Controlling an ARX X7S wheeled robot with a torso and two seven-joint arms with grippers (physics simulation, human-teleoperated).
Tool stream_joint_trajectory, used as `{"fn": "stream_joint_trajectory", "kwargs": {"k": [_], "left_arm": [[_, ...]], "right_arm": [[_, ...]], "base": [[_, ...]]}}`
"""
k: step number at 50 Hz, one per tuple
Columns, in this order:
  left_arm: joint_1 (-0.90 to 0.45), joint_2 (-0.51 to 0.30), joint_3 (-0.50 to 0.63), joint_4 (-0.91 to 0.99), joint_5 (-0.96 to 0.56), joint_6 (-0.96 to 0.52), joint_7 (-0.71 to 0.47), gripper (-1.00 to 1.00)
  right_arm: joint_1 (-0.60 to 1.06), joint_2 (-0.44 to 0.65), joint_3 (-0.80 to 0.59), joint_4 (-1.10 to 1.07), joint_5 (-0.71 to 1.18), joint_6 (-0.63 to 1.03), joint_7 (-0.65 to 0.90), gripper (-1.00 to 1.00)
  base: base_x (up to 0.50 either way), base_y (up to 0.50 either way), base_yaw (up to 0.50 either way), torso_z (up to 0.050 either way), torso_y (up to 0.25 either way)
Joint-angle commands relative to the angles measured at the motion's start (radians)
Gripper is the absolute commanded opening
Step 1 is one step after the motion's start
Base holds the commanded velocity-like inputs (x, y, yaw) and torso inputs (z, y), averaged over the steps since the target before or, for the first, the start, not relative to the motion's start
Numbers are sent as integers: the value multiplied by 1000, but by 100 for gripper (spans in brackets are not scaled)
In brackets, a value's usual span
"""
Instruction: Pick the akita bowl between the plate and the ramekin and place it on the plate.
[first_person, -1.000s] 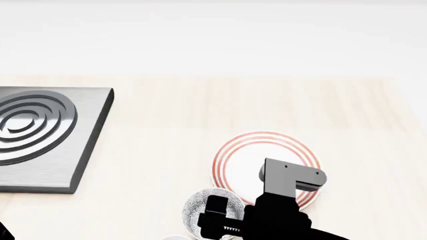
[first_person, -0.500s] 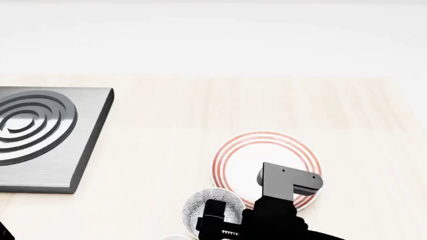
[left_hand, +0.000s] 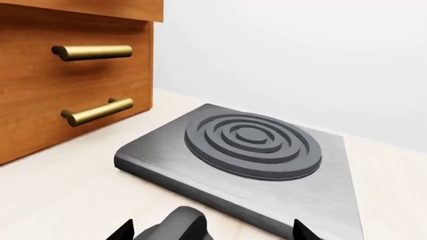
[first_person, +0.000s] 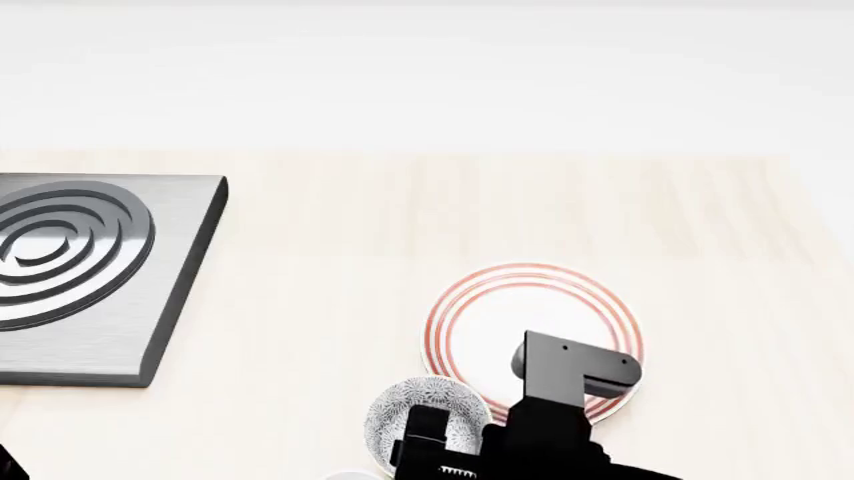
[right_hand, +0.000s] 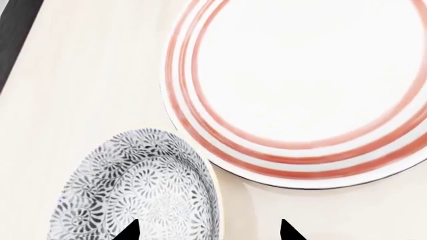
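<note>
Pale wood countertop (first_person: 334, 250) fills the head view under a white wall, with a grey metal hob plate (first_person: 80, 275) at nine o'clock. Near the lower centre the plate (first_person: 487, 320) lies flat, and the akita bowl (first_person: 427, 410) sits at its seven o'clock, rim just beside the plate's rim. A sliver of white at the bottom edge, at the bowl's seven o'clock, may be the ramekin; too little is shown to tell.

Over the last second the right arm has been drawn back toward six o'clock and lowered: its grey wrist block (first_person: 574, 370) now sits lower across the plate's five o'clock rim than before. The right gripper (right_hand: 208, 231) is seen in its wrist view with two dark tips spread apart, the bowl's rim between them, one tip over the bowl's patterned bowl wall, the other over bare counter. The bowl has not been gripped or shifted.

The approach is judged to be closing on the bowl; the lift is not yet begun. Of the left gripper (left_hand: 210, 231) only dark tips show, apart and empty, beside the hob plate.
</note>
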Motion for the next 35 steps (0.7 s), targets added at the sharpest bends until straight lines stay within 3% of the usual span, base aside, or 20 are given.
{"fn": "stream_joint_trajectory", "kwargs": {"k": [1,17,18,35], "left_arm": [[-2,1,3,-15,1,13,3,100],[-3,-2,6,-14,0,14,-1,100],[-4,-2,6,-16,0,15,-1,100],[2,-7,9,3,-5,5,-11,100]], "right_arm": [[0,4,-4,15,7,-9,-7,100],[1,6,-9,30,7,-33,-7,100],[-3,9,-21,18,-5,-46,-7,-100],[-24,26,-74,-66,-33,-89,6,-100]], "base": [[0,0,0,0,0],[0,0,0,0,0],[0,0,0,0,0],[0,0,0,0,0]]}}
